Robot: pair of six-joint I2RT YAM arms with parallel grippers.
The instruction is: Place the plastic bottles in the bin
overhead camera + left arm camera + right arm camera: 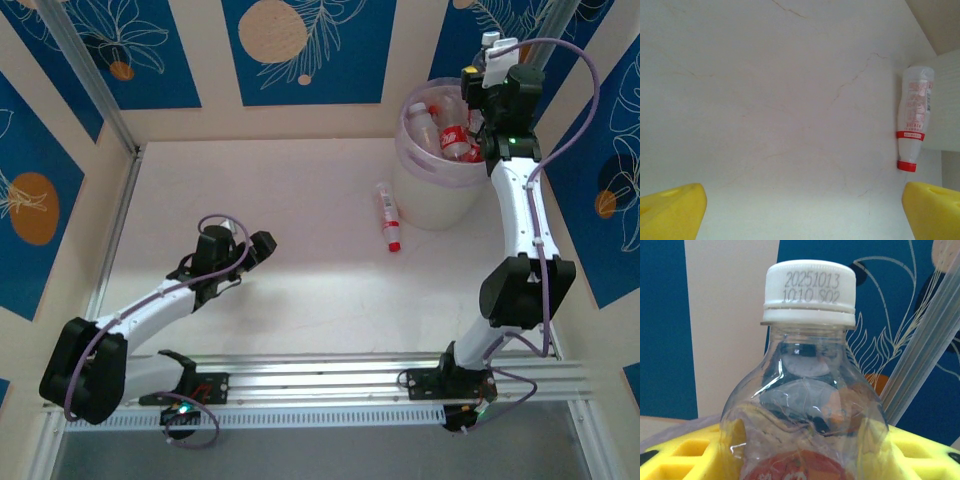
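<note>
Right claw [805,460] is clamped on a white-capped bottle [807,390], held upright over the bin [420,195] — several bottles [452,135] lie inside. Left claw [800,210] hangs wide apart above the table [250,180]; one red-capped bottle [387,215] lies just beside the bin.

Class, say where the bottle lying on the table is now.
In the top view the bottle lies on the table right of centre, just left of the bin, its red cap pointing toward the near edge.
</note>
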